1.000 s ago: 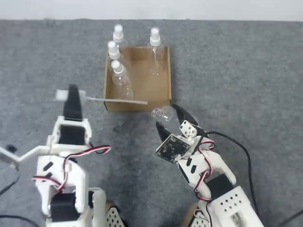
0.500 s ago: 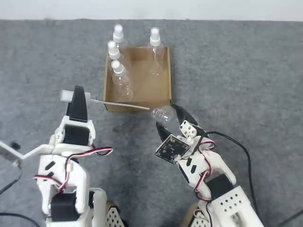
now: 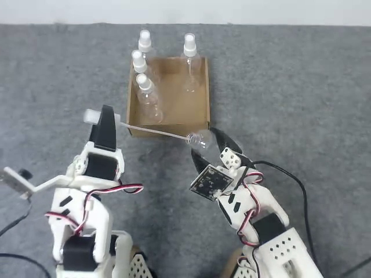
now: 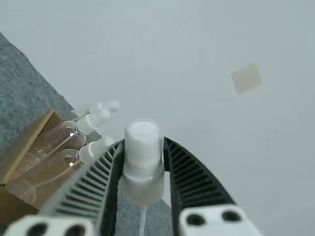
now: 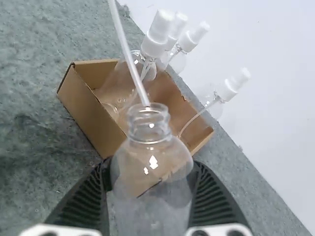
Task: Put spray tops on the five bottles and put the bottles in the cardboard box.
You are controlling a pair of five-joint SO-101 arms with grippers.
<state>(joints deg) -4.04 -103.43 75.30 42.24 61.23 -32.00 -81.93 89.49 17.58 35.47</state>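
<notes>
My right gripper [image 3: 210, 146] is shut on a clear uncapped bottle [image 5: 150, 162] just in front of the cardboard box [image 3: 200, 110]. My left gripper [image 4: 142, 167] is shut on a white spray top [image 4: 142, 162], held to the left of the box. Its thin dip tube [image 3: 153, 132] slants across to the bottle, and the tube's tip [image 5: 146, 104] sits at the bottle's open mouth [image 3: 191, 139]. Several capped bottles [image 3: 148, 95] stand in the box.
Grey carpet [image 3: 290, 87] covers the table all round the box. A black cable [image 3: 290, 174] loops beside the right arm's base. A white wall runs along the far edge.
My left gripper has moved right with the spray top, swinging the tube's tip down from over the box front to the bottle's mouth. The right arm has stayed still.
</notes>
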